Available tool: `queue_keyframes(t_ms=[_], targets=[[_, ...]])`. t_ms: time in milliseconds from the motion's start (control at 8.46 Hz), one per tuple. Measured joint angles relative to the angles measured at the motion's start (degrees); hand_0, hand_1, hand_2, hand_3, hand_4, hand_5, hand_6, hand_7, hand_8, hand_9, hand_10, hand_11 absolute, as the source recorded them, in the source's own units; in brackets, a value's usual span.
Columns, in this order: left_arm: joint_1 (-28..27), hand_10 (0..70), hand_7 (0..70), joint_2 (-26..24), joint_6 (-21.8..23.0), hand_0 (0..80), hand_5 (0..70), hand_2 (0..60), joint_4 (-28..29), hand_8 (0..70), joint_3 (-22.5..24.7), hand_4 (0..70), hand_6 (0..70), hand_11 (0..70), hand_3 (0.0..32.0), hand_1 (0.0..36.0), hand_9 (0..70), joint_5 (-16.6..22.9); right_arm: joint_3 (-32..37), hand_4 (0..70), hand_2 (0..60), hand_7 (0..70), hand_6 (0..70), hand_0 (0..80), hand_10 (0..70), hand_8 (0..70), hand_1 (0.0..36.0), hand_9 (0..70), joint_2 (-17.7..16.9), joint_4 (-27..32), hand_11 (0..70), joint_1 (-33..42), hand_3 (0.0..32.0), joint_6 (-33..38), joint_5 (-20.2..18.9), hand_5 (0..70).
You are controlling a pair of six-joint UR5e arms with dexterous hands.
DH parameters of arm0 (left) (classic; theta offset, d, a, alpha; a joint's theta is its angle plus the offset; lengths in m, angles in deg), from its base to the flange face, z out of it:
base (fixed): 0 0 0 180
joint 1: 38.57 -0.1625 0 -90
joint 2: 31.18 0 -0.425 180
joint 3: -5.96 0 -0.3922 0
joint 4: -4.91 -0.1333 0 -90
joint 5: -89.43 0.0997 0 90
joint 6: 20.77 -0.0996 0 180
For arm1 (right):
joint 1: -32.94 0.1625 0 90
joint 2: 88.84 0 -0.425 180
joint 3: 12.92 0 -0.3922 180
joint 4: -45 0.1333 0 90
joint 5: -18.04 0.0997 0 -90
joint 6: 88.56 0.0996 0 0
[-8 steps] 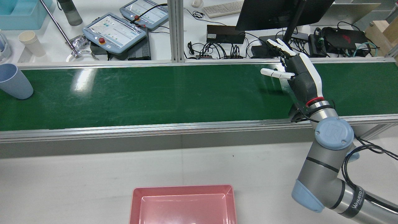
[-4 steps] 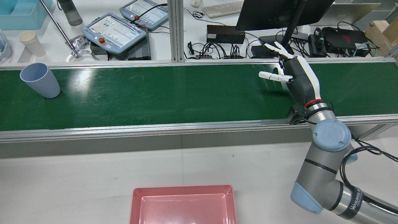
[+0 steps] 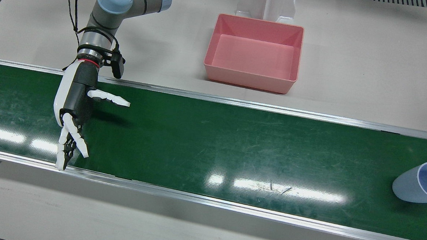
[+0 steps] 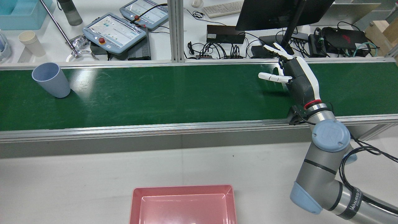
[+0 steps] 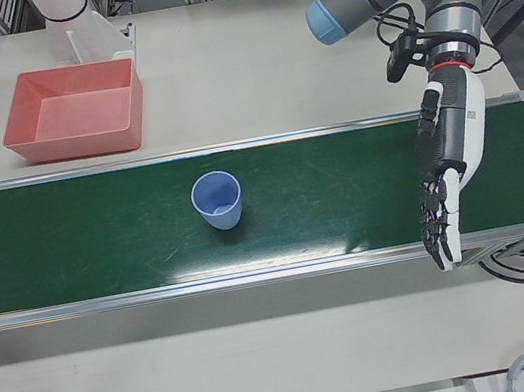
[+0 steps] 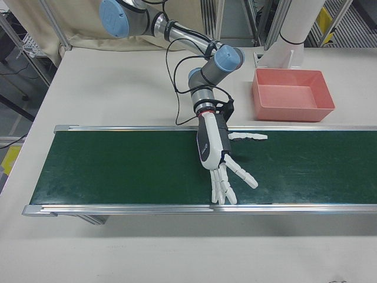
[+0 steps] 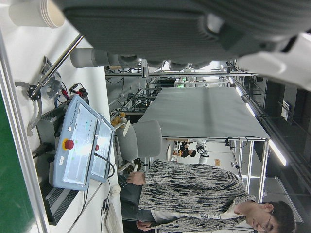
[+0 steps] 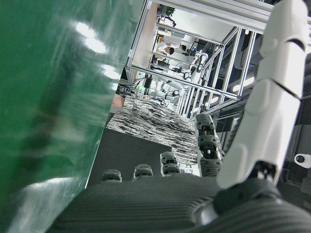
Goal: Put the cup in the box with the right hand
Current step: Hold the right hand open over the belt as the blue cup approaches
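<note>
My right hand point(image 4: 295, 77) hovers spread and empty over the green conveyor belt point(image 4: 174, 93). The pale-blue plastic cup point(image 4: 51, 80) stands upright, well apart. It looks light and rigid; I would wrap its mid-wall.

right arm: reaches in from lower right of the rear view
right hand point(image 4: 295, 74): open, fingers point(image 3: 70, 141) spread, empty

A green conveyor belt point(image 4: 174, 93) spans the table. Beyond it, at eleven o'clock in the rear view, lie two teach pendants point(image 4: 114, 30); a keyboard point(image 4: 222, 8) and a dark monitor point(image 4: 279, 12) sit toward one o'clock.
</note>
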Motion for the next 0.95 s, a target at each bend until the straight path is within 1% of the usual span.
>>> queue_keyframes(t_ms=[473, 709, 945], targets=[[0.0, 0.0, 0.0, 0.0, 0.0, 0.0, 0.0, 0.0, 0.0, 0.0, 0.0, 0.0, 0.0, 0.0, 0.0, 0.0, 0.0, 0.01, 0.02, 10.1, 9.5, 13.5, 2.0, 48.8, 0.0, 1.5, 16.6, 3.4, 0.0, 0.0, 0.0, -0.04, 7.6, -0.02, 0.09, 3.9], [0.0, 0.0, 0.0, 0.0, 0.0, 0.0, 0.0, 0.0, 0.0, 0.0, 0.0, 0.0, 0.0, 0.0, 0.0, 0.0, 0.0, 0.0, 0.02, 11.4, 9.7, 14.1, 2.2, 48.8, 0.0, 1.5, 16.7, 3.7, 0.04, 0.02, 0.0, -0.04, 6.6, -0.02, 0.22, 3.8], [0.0, 0.0, 0.0, 0.0, 0.0, 0.0, 0.0, 0.0, 0.0, 0.0, 0.0, 0.0, 0.0, 0.0, 0.0, 0.0, 0.0, 0.0, 0.02, 11.4, 9.6, 14.3, 2.2, 48.7, 0.0, 1.6, 16.6, 3.8, 0.07, 0.0, 0.0, -0.08, 6.8, -0.02, 0.31, 3.8]])
